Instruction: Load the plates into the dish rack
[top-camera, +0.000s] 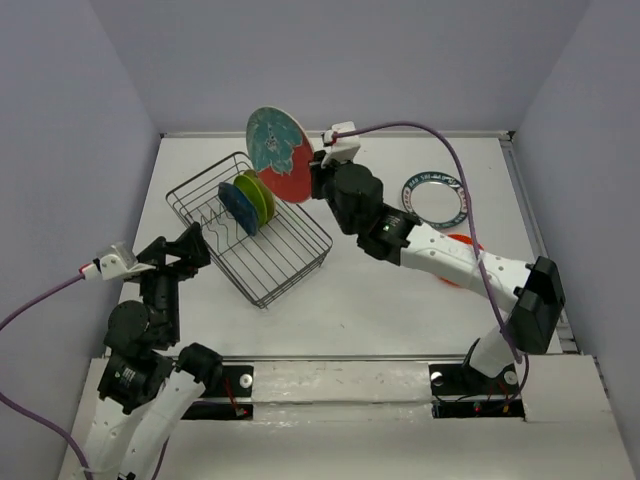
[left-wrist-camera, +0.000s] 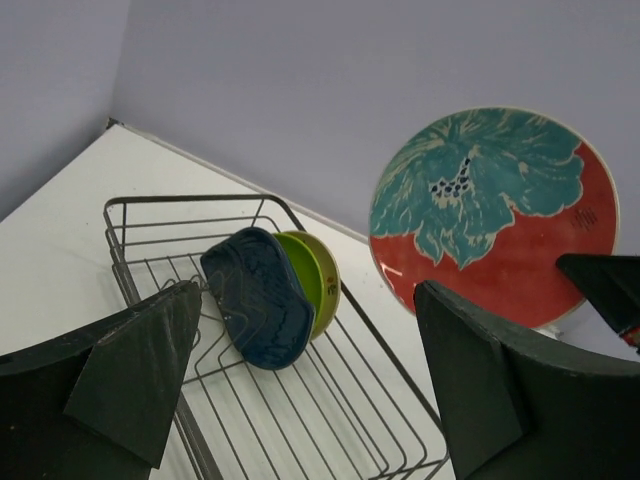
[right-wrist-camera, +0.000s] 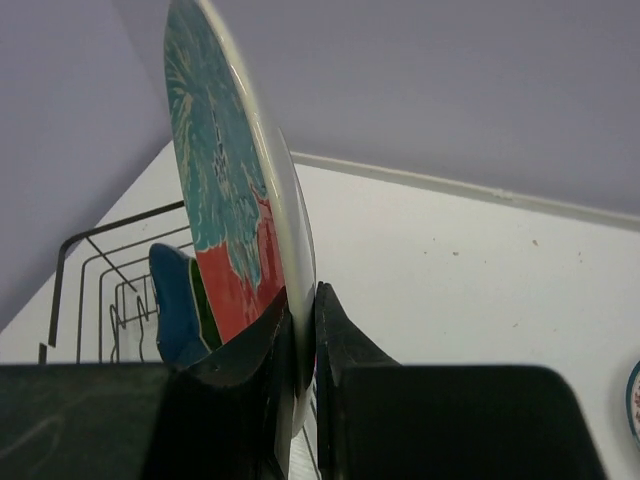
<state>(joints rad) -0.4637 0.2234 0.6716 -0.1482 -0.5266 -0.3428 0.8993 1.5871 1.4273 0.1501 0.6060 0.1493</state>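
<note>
As it clamps the red plate (top-camera: 279, 154), the right arm (top-camera: 440, 254) extends.

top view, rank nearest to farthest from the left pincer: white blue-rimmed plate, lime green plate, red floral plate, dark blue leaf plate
From the left pincer:
1. dark blue leaf plate, in the dish rack
2. lime green plate, just behind it
3. red floral plate, raised in the right pincer, past the rack
4. white blue-rimmed plate, flat on the table, far right
</note>
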